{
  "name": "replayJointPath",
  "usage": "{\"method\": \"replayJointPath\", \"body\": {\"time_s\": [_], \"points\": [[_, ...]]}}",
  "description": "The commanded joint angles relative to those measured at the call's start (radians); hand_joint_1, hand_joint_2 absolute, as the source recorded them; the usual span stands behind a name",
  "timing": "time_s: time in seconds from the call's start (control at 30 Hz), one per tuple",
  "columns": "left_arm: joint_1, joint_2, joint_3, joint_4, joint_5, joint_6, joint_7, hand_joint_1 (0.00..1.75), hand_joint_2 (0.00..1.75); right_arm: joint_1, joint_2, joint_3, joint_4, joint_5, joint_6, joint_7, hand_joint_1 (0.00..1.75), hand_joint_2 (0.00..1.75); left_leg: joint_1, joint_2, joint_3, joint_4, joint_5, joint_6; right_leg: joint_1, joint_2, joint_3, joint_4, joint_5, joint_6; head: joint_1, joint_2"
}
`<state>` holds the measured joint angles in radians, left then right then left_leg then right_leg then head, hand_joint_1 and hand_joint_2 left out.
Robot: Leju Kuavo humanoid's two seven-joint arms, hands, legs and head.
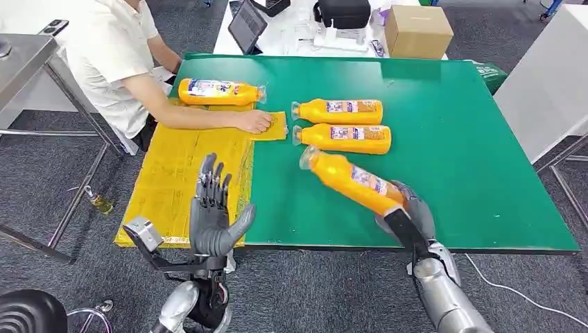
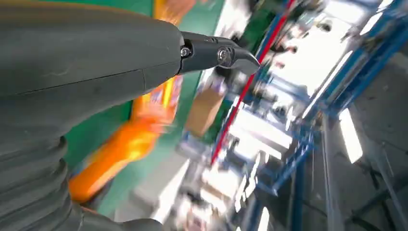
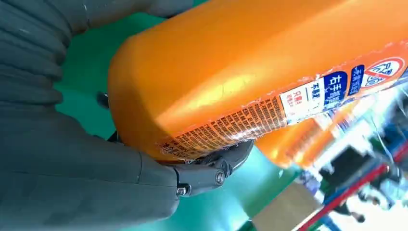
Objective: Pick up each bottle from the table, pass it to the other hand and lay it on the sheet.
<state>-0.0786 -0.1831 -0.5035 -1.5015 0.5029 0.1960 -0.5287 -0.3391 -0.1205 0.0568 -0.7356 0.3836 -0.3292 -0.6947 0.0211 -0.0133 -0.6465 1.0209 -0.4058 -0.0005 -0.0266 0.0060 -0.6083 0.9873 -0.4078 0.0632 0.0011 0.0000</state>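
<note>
Right hand (image 1: 410,211) gripped the base of a smooth orange plastic bottle (image 1: 350,182), held tilted above the green bench (image 1: 471,159), its clear cap end toward the left hand (image 1: 212,211). That hand stood spread and held nothing, over the crinkled yellow sheet (image 1: 173,180). Another bottle (image 1: 218,91) lay at the far edge of the sheet, near a person's hand (image 1: 253,121).

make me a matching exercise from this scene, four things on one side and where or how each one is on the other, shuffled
Things:
1. right hand
2. left hand
3. person's hand
4. cardboard box

States:
a. on the white table beyond the green one
b. pressing on the yellow sheet
c. gripping a tilted orange bottle
d. fingers spread, holding nothing, above the sheet

Pairs: 1-c, 2-d, 3-b, 4-a
</note>
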Motion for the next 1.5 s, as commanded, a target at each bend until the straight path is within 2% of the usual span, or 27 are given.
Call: {"method": "replayJointPath", "body": {"time_s": [0.03,0.2,0.3,0.43,0.47,0.5,0.9,1.0,1.17,1.3,1.5], "points": [[0.029,0.033,0.025,0.022,0.047,-0.057,0.008,0.0,1.75,0.052,0.077,-0.078,-0.152,-0.049,0.021,-0.003,1.75,1.75,0.0,0.004,0.007,-0.001,-0.003,0.001,0.001,0.003,0.005,-0.001,-0.002,-0.004,0.0,0.0],[0.023,0.032,0.013,0.051,0.108,-0.065,0.077,0.0,1.75,0.105,0.125,-0.046,-0.258,-0.122,0.047,-0.003,1.75,1.75,0.0,0.002,0.003,-0.001,-0.001,0.001,0.001,0.001,0.003,-0.001,-0.001,-0.003,0.0,0.0],[0.017,0.033,0.009,0.062,0.116,-0.071,0.081,0.0,1.75,0.106,0.144,-0.029,-0.26,-0.117,0.042,-0.003,1.75,1.75,0.0,0.003,0.006,-0.001,-0.002,0.001,0.001,0.002,0.005,-0.001,-0.002,-0.004,0.0,0.0],[-0.021,0.037,-0.017,0.111,0.112,-0.096,0.095,0.0,1.75,0.126,0.183,0.092,-0.281,-0.102,0.136,-0.003,1.75,1.75,0.0,0.003,0.004,-0.001,-0.002,0.0,0.001,0.002,0.002,-0.001,-0.001,-0.003,0.0,0.0],[-0.025,0.034,-0.018,0.115,0.112,-0.096,0.095,0.0,1.75,0.13,0.194,0.101,-0.284,-0.099,0.126,-0.003,1.75,1.75,0.001,0.006,0.011,-0.002,-0.004,0.001,0.002,0.004,0.009,-0.002,-0.003,-0.006,0.0,0.0],[-0.025,0.034,-0.018,0.115,0.112,-0.096,0.095,0.0,1.75,0.13,0.194,0.101,-0.284,-0.099,0.126,-0.003,1.75,1.75,0.0,0.003,0.004,-0.001,-0.001,0.0,0.001,0.001,0.003,-0.001,-0.001,-0.003,0.0,0.0],[-0.026,0.034,-0.018,0.116,0.112,-0.096,0.095,0.0,1.75,0.129,0.186,0.099,-0.284,-0.099,0.126,-0.003,1.75,1.75,0.0,0.003,0.005,-0.001,-0.002,0.001,0.0,0.001,0.004,-0.001,-0.002,-0.004,0.0,0.0],[-0.057,0.029,-0.032,0.16,0.09,-0.068,0.121,0.0,1.75,0.156,0.202,0.191,-0.332,-0.105,0.159,-0.003,1.75,1.75,0.0,0.002,0.004,-0.001,-0.001,0.001,0.001,-0.001,0.003,-0.001,-0.001,-0.003,0.0,0.0],[-0.113,0.003,-0.04,0.217,0.08,-0.034,0.108,0.0,1.75,0.183,0.202,0.384,-0.365,-0.102,0.135,-0.003,1.75,1.75,0.001,0.004,0.007,-0.001,-0.003,0.001,0.002,0.001,0.005,-0.001,-0.002,-0.004,0.0,0.0],[-0.136,0.001,-0.055,0.205,0.02,0.011,0.068,0.0,1.75,0.185,0.194,0.431,-0.363,-0.111,0.122,-0.003,1.75,1.75,0.001,0.003,0.006,-0.001,-0.002,0.002,0.002,-0.001,0.005,-0.001,-0.002,-0.004,0.0,0.0],[-0.136,0.004,-0.069,0.181,0.034,-0.011,0.085,0.0,1.75,0.179,0.19,0.47,-0.376,-0.147,0.129,-0.003,1.75,1.75,0.001,0.004,0.005,0.0,-0.002,0.002,0.001,0.0,0.004,-0.001,-0.002,-0.004,0.0,0.0]]}}
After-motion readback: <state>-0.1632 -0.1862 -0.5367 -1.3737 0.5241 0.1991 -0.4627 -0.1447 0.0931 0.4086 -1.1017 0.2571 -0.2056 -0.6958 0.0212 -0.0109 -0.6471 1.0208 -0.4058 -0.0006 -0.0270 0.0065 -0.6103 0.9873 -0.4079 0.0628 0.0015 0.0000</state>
